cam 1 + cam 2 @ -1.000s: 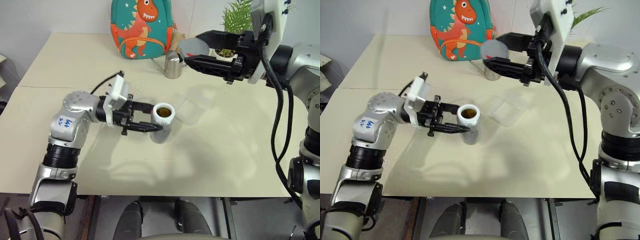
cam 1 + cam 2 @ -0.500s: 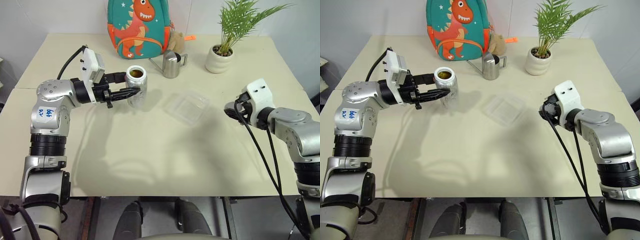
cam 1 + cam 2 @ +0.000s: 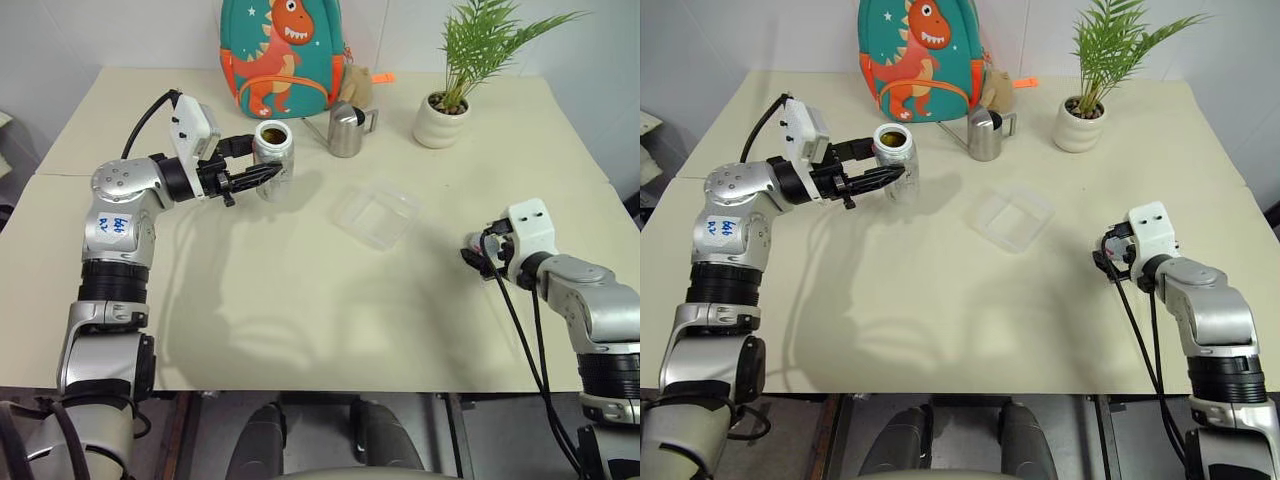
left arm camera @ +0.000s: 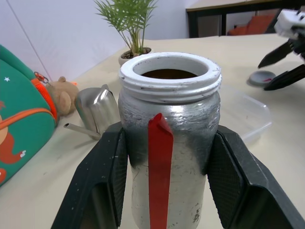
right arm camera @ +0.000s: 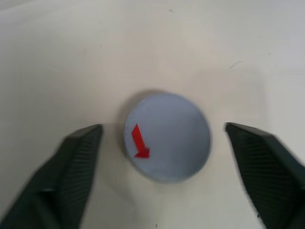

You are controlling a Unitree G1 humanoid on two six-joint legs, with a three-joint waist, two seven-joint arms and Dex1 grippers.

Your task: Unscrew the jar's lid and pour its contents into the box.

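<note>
Presently, left pincer [image 3: 262, 174]: pinching the jar [image 3: 273, 160] by its sides, held off the tabletop [image 3: 300, 300], upper left of centre in the head view.
Jar: upright, mouth uncovered, white threaded rim, red stripe [image 4: 159, 171] facing the wrist camera; dark contents [image 4: 169, 74] just visible inside.
Right pincer [image 5: 167, 157]: spread wide, fingers apart from the lid [image 5: 167, 136] on either side.
Lid: lying flat on the tabletop at right of the frame, small red mark on it.
Box [image 3: 375, 216]: clear tray, centre of the tabletop, between jar and lid, apart from both.
Background: dinosaur backpack [image 3: 285, 55], steel jug [image 3: 347, 130], potted plant [image 3: 445, 110] along the upper edge.
</note>
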